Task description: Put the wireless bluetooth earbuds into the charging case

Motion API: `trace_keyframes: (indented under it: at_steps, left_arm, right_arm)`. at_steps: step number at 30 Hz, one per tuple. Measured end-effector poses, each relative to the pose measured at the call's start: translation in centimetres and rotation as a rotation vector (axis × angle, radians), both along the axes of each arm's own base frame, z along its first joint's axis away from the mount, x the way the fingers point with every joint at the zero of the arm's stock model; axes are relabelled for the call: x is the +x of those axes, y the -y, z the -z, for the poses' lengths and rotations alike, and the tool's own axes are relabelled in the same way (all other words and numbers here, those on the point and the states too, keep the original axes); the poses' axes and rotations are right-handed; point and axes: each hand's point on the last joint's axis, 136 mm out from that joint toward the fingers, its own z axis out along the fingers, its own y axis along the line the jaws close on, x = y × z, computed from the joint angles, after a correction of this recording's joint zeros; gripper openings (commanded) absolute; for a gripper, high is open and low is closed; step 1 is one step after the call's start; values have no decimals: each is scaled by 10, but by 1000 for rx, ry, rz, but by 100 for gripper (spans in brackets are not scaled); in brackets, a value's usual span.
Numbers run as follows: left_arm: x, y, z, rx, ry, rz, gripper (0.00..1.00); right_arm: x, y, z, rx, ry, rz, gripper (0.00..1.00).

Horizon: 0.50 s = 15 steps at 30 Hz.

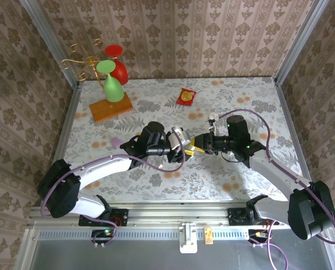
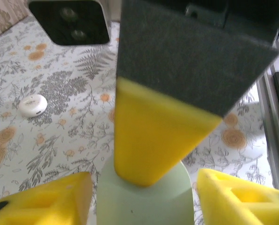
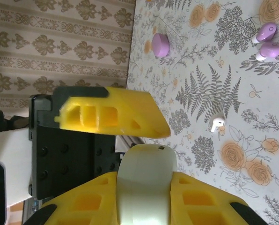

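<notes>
A wooden board lies on the flower-printed tabletop. From the board rises a gold wire rack with curled arms. A green goblet stands over the board, bowl end down and round foot up. A red goblet sits just behind the green one, farther from the board's near edge. Well to the right of the board, a small red-and-yellow packet lies flat. Patterned wallpaper covers the walls behind and beside the board.
</notes>
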Motion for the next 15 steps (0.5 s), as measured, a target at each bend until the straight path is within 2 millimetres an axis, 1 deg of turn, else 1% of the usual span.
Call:
trace_keyframes:
  at_steps: [2,4,6,7,9,13,15]
  left_arm:
    - [1,-2,-9,-47,18,-12,93]
    - [2,-7,-18,-103,27,-34,95]
    - [6,-12,-29,-172,43,-57,96]
    - [8,-14,-35,-209,52,-69,95]
    - [12,-17,-46,-278,75,-95,93]
    - [16,-22,-67,-414,125,-126,90]
    - [19,-21,-78,-477,148,-130,89]
  right_arm:
    - [3,2,-4,38,-16,14,19]
    - [7,6,-7,78,-31,34,18]
    - [11,9,-13,121,-47,56,19]
    - [13,10,-17,145,-50,63,21]
    - [17,11,-30,191,-48,75,21]
    - [21,10,-62,298,-27,74,17]
    - [22,10,-78,353,-24,76,17]
